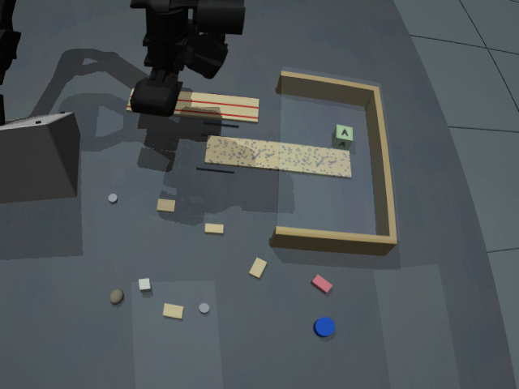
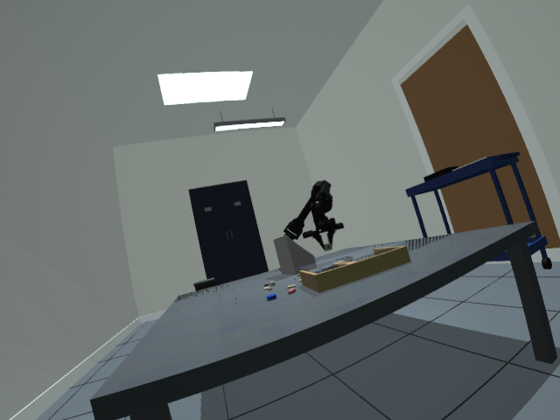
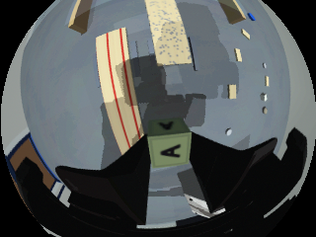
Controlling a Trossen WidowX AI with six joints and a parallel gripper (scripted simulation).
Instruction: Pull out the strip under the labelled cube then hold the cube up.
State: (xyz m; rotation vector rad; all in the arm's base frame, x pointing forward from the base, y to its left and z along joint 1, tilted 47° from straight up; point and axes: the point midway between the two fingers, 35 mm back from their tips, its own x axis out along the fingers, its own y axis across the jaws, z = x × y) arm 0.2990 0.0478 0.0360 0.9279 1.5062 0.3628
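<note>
My gripper (image 2: 327, 246) (image 3: 166, 136) is shut on a green cube (image 3: 169, 152) marked A, held above the table; the top view hides its fingertips and this cube. A cream strip with red lines (image 1: 217, 107) (image 3: 121, 89) lies flat on the table outside the wooden frame, partly under the arm in the top view. A speckled cream strip (image 1: 276, 155) (image 3: 170, 39) lies partly inside the frame. Another green cube (image 1: 343, 135) marked A stands inside the frame at the speckled strip's edge; what is under it is unclear.
The three-sided wooden frame (image 1: 384, 167) (image 2: 361, 271) opens toward thin black rails (image 1: 220, 125). A grey wedge block (image 1: 40, 163) (image 2: 291, 257) stands at the left. Small cream blocks, a red block (image 1: 322, 284), a blue disc (image 1: 324, 327) and a pebble (image 1: 116, 296) lie around.
</note>
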